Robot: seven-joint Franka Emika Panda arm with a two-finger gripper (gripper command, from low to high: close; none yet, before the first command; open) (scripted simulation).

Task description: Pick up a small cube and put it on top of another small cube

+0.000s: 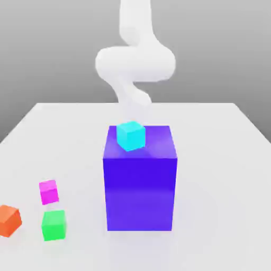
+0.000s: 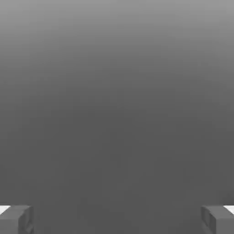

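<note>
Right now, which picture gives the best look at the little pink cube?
The exterior view does: the pink cube sits there in plain sight on the table, just behind the green cube. In the hand view I can't make out the cube, just dark grey and the two tips of the tool, standing wide apart.

The magenta-pink cube point(image 1: 49, 192) is small and plain, with flat faces and sharp edges, in one bright colour all over, its top a thin lighter face. It sits flat on the pale counter point(image 1: 211, 185) toward the exterior view's left, turned slightly so that a narrow side shows beside its front. Nearby, apart from it, lies the green cube point(image 1: 54, 226), nearer the exterior view's camera.
</note>
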